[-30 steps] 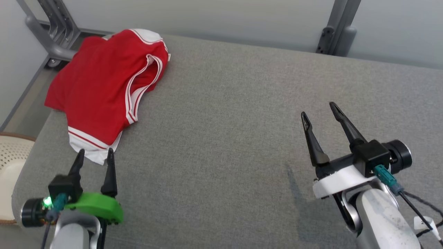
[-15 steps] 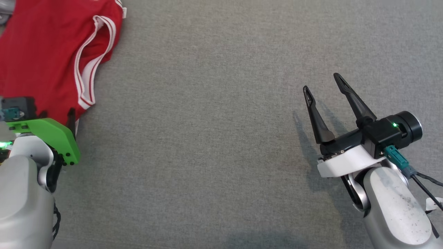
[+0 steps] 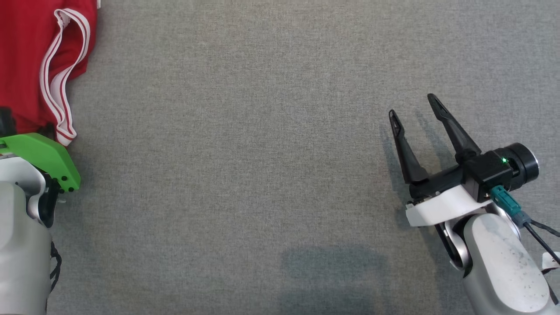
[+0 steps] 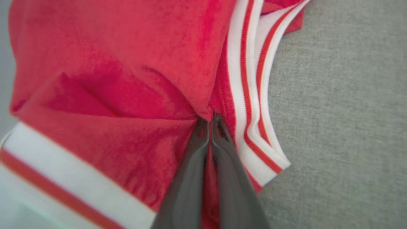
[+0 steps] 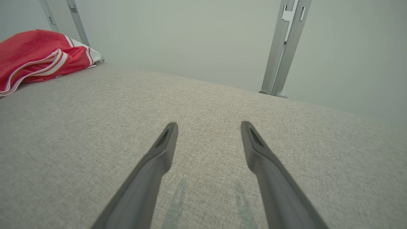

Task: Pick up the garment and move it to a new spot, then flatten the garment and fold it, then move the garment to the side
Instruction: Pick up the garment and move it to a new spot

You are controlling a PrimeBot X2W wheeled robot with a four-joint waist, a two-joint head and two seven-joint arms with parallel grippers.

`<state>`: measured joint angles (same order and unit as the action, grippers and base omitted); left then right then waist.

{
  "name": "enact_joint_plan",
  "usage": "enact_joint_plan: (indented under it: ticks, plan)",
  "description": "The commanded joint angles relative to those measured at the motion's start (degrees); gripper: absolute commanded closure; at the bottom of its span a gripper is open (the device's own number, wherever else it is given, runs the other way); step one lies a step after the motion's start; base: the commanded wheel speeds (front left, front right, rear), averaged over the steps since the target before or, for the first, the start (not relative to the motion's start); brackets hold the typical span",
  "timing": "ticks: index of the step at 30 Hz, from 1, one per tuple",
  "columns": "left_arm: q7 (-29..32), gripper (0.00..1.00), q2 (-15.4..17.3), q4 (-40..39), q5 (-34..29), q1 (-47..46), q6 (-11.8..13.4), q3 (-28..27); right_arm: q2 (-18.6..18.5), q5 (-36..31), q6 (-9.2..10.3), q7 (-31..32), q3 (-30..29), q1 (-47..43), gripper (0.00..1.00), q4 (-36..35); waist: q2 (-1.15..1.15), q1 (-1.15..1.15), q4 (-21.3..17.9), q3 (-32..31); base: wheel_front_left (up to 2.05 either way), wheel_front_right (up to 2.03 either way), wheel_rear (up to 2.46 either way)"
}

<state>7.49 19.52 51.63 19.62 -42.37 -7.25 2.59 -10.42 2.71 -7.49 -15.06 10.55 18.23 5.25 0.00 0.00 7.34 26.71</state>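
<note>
The red garment [image 3: 22, 65] with white striped trim lies bunched at the far left of the grey desk [image 3: 262, 153]. The left gripper [image 4: 210, 123] has its jaws clenched on a fold of the red cloth, just beside the striped edge. The right gripper [image 3: 414, 106] hangs over bare desk well apart on the right, its jaws spread wide and holding nothing.

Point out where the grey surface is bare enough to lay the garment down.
The grey surface lies bare across its middle, from the red garment at the left to the open right gripper. It is crowded at the left edge, where the left gripper pinches the cloth.
</note>
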Motion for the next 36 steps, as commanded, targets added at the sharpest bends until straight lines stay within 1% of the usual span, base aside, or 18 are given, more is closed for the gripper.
enact_joint_plan:
  ticks: [1,6,9,16,19,23,26,29,33,36]
  plan:
    - [0.16,1.0,0.27,0.29,-0.04,0.84,-0.08,0.66,0.31,0.22,0.0,-0.18,-0.07,-0.99,0.0,0.28,0.0,0.0,0.92,-2.1,0.0,0.0,0.0]
    - [-0.2,1.0,2.91,-3.88,1.12,1.37,-0.17,0.44,2.03,0.6,0.01,-0.18,-0.09,-2.4,0.0,0.79,0.0,0.0,1.3,-5.61,0.0,0.0,0.0]
    - [0.79,1.0,4.66,-8.61,2.11,2.49,-0.2,0.78,3.06,0.73,0.0,-0.18,-0.17,-3.42,0.0,1.27,0.0,0.0,1.23,-7.97,0.0,0.0,0.0]
    - [7.43,1.0,9.67,-25.49,4.47,6.22,-0.05,-0.26,5.34,1.3,0.0,-0.18,-0.82,-5.56,0.0,1.73,0.0,0.0,-0.49,-12.5,0.0,0.0,0.0]
    - [10.6,1.0,11.6,-33.22,5.5,7.68,0.77,-1.54,5.96,1.49,0.0,-0.18,-1.18,-6.24,0.0,1.72,0.0,0.0,-1.71,-13.43,0.0,0.0,0.0]
    - [14.08,1.0,13.34,-42.66,6.4,8.17,1.88,-2.73,6.7,1.8,0.0,-0.18,-1.74,-6.67,0.0,1.76,0.0,0.0,-3.54,-13.96,0.0,0.0,0.0]
    - [16.17,1.0,13.74,-48.77,7.14,7.42,2.36,-2.95,7.05,1.96,0.0,-0.18,-1.91,-7.03,0.0,1.82,0.0,0.0,-5.23,-14.23,0.0,0.0,0.0]
    - [18.15,1.0,13.33,-54.73,7.68,6.04,2.35,-1.89,7.18,2.13,0.0,-0.18,-2.19,-7.31,0.0,1.81,0.0,0.0,-7.23,-14.64,0.0,0.0,0.0]
    - [20.85,1.0,12.22,-60.99,8.48,4.24,2.19,0.39,7.42,2.41,0.0,-0.18,-2.21,-7.51,0.0,1.9,0.0,0.0,-10.46,-15.64,0.0,0.0,0.0]
    - [22.78,1.0,10.5,-64.89,10.1,2.19,1.9,2.72,7.46,3.07,0.0,-0.18,-2.04,-7.47,0.0,1.72,0.0,0.0,-13.43,-16.18,0.0,0.0,0.0]
